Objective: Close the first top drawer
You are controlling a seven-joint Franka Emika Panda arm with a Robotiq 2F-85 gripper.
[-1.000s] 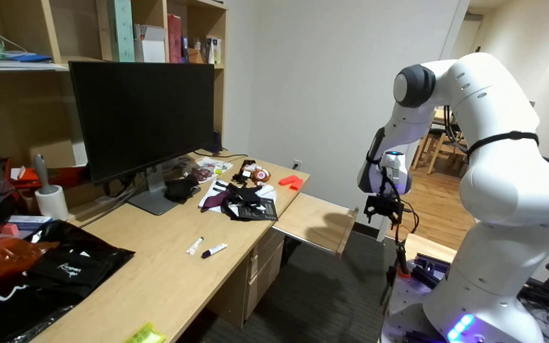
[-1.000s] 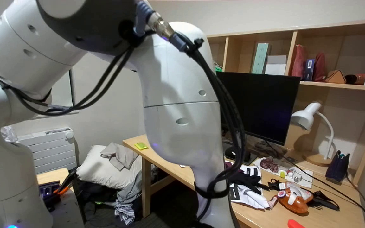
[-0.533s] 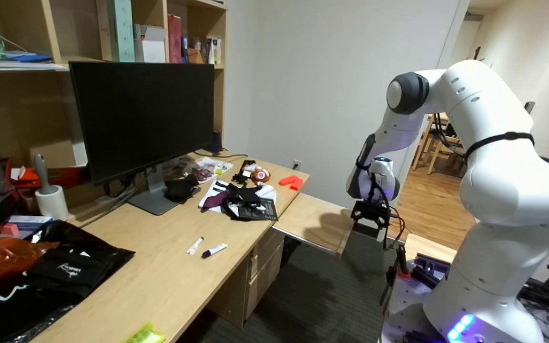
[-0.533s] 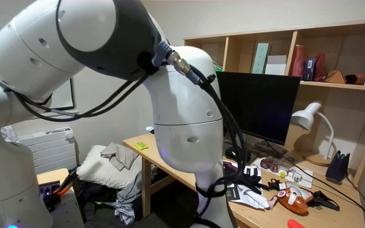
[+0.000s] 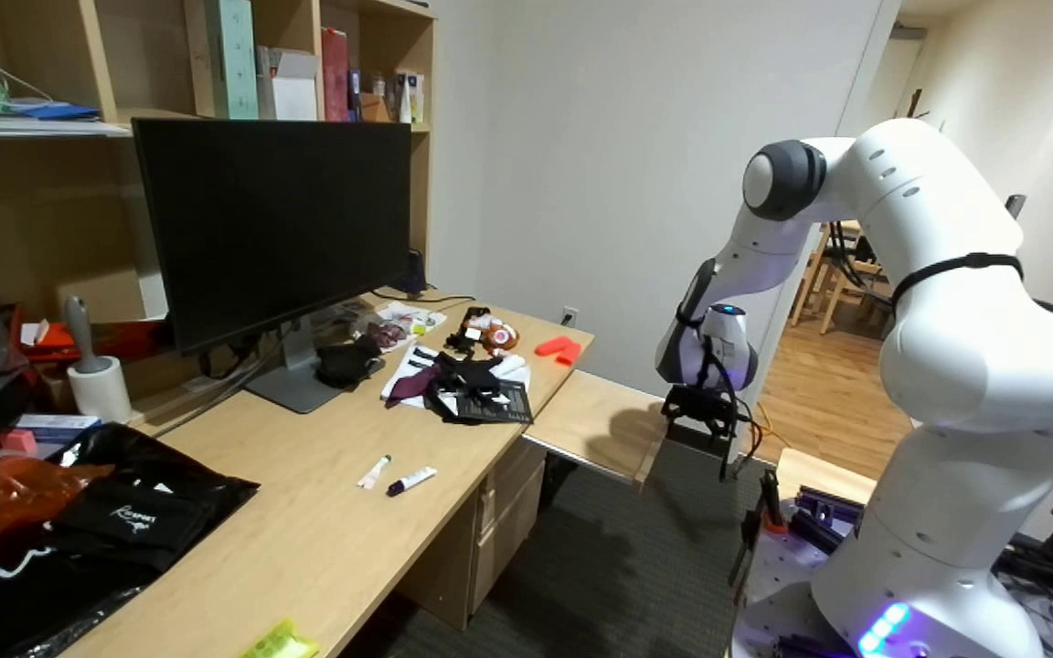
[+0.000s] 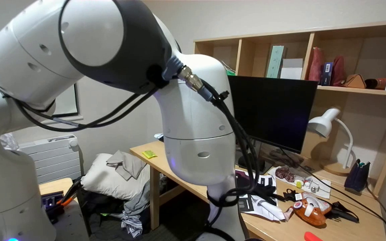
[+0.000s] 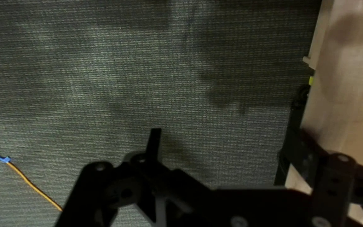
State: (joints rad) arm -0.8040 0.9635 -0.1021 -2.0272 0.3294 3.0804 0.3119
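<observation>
Apparently, the closing is not yet done: the first top drawer (image 5: 586, 420) stands well out from beneath the tabletop (image 5: 307, 493). My end effector (image 7: 231, 131), spread apart and holding nothing, is near its front; contact I cannot confirm. The push remains, I judge.

In an exterior view you've got open carpet (image 5: 581, 585) near side, but left is blocked: top drawer (image 5: 592, 422) juts out beside your claw (image 5: 698, 440).

Top drawer (image 5: 577, 411): pale tan wd., shallow, open, jutting out w/ front well past desk (image 5: 307, 512).
</observation>
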